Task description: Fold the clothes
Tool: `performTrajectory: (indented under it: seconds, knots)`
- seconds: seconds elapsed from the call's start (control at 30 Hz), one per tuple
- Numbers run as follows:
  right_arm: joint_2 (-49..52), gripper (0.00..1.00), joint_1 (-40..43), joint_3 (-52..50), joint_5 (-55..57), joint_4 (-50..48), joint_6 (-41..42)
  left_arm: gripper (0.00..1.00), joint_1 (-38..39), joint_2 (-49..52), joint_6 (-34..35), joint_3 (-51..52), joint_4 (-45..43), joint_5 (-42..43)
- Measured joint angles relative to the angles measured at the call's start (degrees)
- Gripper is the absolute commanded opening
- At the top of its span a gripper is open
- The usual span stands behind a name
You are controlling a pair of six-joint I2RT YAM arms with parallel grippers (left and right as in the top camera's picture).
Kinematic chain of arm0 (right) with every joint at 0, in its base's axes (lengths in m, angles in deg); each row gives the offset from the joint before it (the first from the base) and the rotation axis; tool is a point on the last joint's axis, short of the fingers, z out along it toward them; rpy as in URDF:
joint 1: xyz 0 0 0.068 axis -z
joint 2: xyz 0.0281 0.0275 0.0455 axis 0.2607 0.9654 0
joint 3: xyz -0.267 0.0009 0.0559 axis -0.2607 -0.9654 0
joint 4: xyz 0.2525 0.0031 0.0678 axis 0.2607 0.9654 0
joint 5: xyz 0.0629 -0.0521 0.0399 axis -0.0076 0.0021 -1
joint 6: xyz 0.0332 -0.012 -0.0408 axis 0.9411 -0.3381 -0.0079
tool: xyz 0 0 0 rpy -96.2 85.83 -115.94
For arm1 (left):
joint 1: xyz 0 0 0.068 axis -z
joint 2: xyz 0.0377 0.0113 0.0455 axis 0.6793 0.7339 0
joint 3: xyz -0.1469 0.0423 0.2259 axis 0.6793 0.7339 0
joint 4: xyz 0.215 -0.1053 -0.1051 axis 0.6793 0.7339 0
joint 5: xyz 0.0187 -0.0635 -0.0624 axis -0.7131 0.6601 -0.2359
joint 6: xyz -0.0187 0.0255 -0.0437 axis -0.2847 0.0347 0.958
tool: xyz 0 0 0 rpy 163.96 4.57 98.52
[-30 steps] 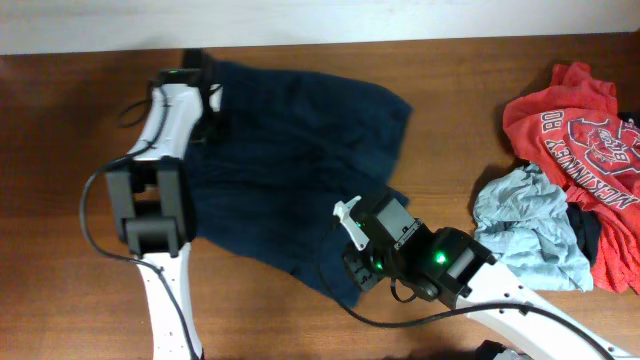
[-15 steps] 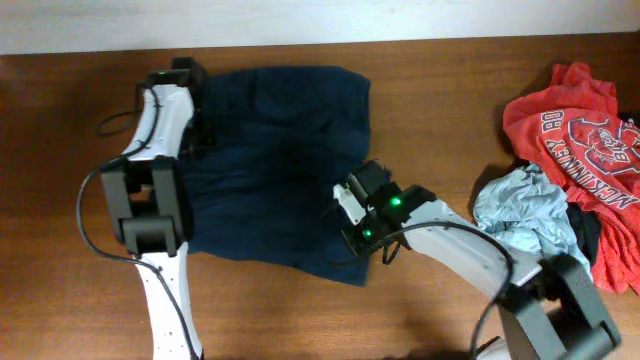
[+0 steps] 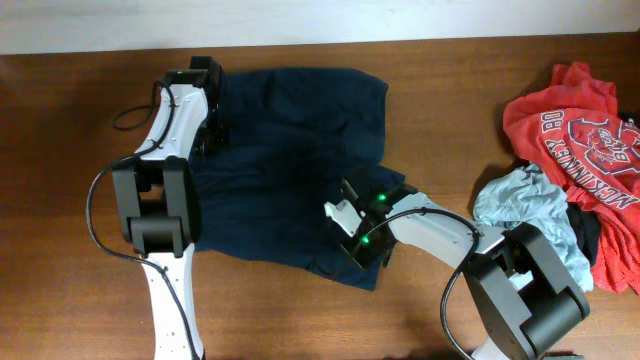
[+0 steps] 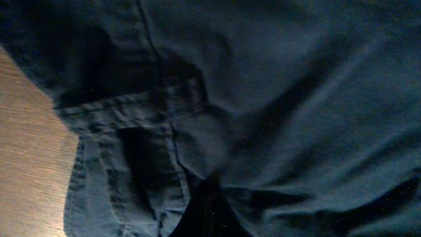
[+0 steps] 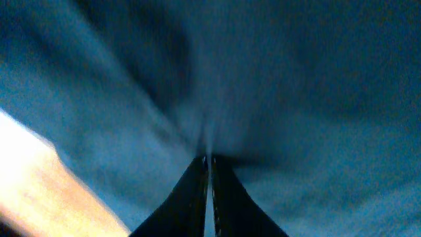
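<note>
Over the near edge of the clothes (image 3: 290, 130), the right gripper (image 5: 208, 161) is closed, its fingertips pressed together on a pinch of navy fabric whose creases run in to them. The clothes lie spread on the wooden table (image 3: 440, 120). At the middle of their left edge the left gripper (image 3: 208, 85) is clamped tight, with the waistband seam bunched against it. Well to the right of the clothes, a pale blue garment (image 3: 525, 225) lies against a red printed shirt (image 3: 575, 120).
</note>
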Motion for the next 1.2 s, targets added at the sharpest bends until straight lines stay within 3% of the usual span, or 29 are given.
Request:
performTrajectory:
  seconds: [0.3, 0.77, 1.03, 1.2]
  knots:
    - [-1.0, 0.04, 0.0, -2.1, 0.5, 5.9, 10.6, 0.0, -2.6, 0.0, -0.5, 0.0, -1.8, 0.9]
    - [-1.6, 0.04, 2.9, -3.3, 2.2, 10.2, 31.3, 0.01, -4.9, 0.8, -8.2, -3.6, 0.5, 1.1]
    - [-2.4, 0.05, 6.1, -4.0, 2.6, 11.6, 31.1, 0.0, -5.9, 1.7, -9.5, -15.0, 9.8, 2.4]
    - [-11.9, 0.23, 6.0, -3.8, 6.6, 9.3, 28.0, 0.01, -4.2, 1.5, -10.2, -19.6, 14.1, 6.6]
